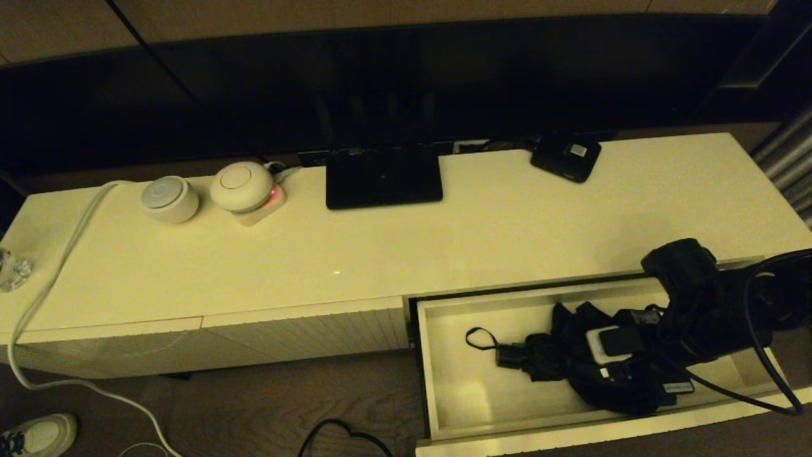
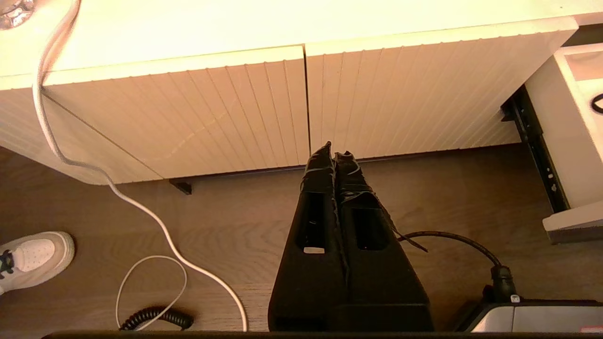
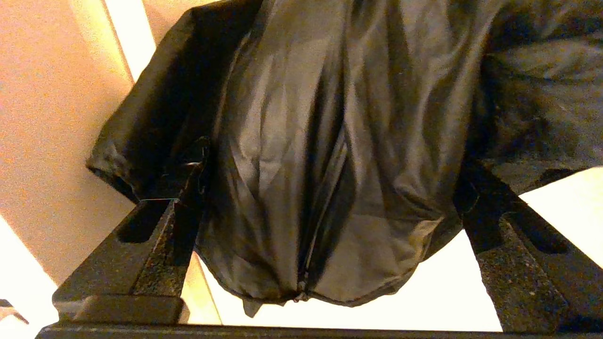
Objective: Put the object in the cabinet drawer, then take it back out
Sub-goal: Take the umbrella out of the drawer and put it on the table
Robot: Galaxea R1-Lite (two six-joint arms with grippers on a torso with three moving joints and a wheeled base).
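Inside the pulled-out cream-white cabinet drawer (image 1: 444,381) lay the black folding umbrella (image 1: 558,362) — loose fabric bunched, wrist loop trailing. The right gripper (image 3: 325,226) straddled that fabric with fingers spread wide, gripping nothing. The left gripper (image 2: 333,155) hung outside the drawer — fingers pressed together.

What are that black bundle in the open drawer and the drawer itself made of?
The umbrella looks like thin woven synthetic fabric: a soft sheen, loose folds and a stitched hem. Its handle seems to be hard matte plastic. The drawer looks like smooth painted or laminated board, cream and faintly glossy; what lies under the coating cannot be told.
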